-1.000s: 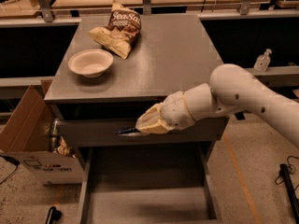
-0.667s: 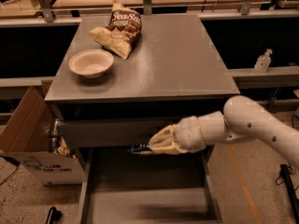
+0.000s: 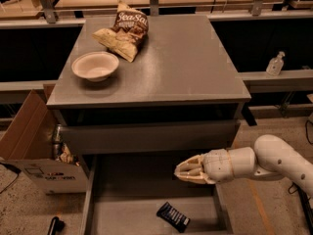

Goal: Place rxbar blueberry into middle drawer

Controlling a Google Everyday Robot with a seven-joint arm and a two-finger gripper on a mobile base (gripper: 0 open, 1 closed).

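Matt grey metal formed the middle drawer (image 3: 124,213); the rxbar blueberry (image 3: 173,216) wrapper looked faintly glossy; the gripper (image 3: 180,173) over that drawer was smooth cream plastic.

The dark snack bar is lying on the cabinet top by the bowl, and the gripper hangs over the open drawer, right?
No. The camera view shows the rxbar blueberry lying on the floor of the middle drawer, not by the bowl. The gripper does hang over that open drawer.
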